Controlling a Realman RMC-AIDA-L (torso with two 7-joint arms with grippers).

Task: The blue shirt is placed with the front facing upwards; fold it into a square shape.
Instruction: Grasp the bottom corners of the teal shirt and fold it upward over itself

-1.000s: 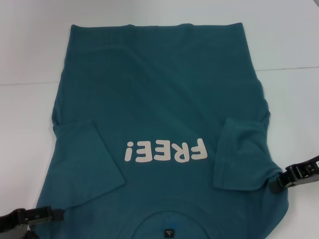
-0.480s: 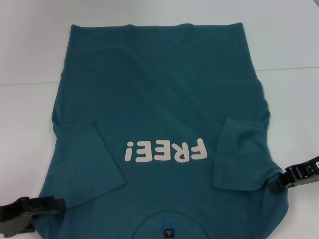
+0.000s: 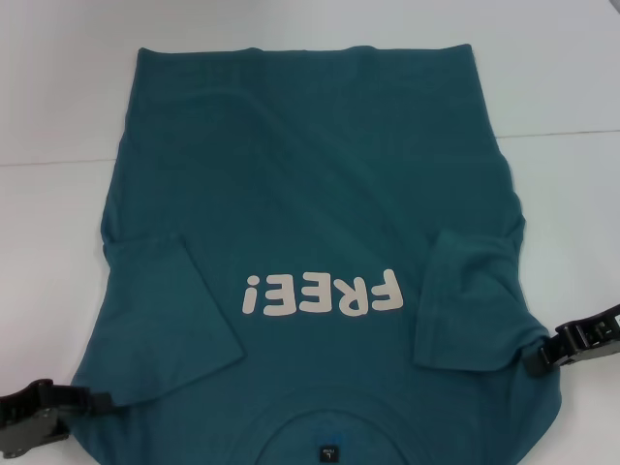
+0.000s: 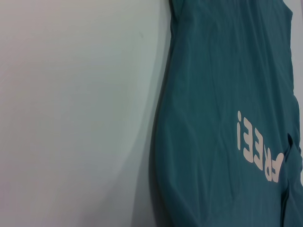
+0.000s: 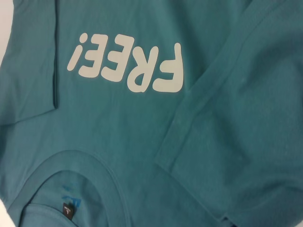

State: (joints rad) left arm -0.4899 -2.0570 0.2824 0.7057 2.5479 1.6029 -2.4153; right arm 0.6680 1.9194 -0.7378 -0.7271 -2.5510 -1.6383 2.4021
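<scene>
While the shirt [image 3: 310, 223] lies flat on a white table [image 3: 48, 97], front side up, its long axis runs from near to far. The collar [image 3: 329, 426] points toward the robot at the near edge and the straight hem [image 3: 305, 50] sits at the far end. Off-white "FREE!" lettering [image 3: 323, 294] crosses the chest and reads upside down from the head view. A small dark neck label [image 3: 329, 451] shows inside the collar. Both short sleeves are folded inward onto the body: the left sleeve [image 3: 170, 310] lies as a slanted flap on the left side, and the right sleeve [image 3: 465, 300] lies as a flap on the right side.

The left gripper [image 3: 92, 400] is low at the near left, its dark fingers reaching to the shirt's near left edge by the shoulder. Whether they are closed on the cloth cannot be told. The right gripper [image 3: 538, 356] is at the near right, its tip touching the shirt's right edge just beside the folded sleeve. It grips the cloth.

The left wrist view shows the shirt's left edge against bare table, with part of the lettering. The right wrist view shows the lettering, the collar with its label, and the folded right sleeve's hem.
</scene>
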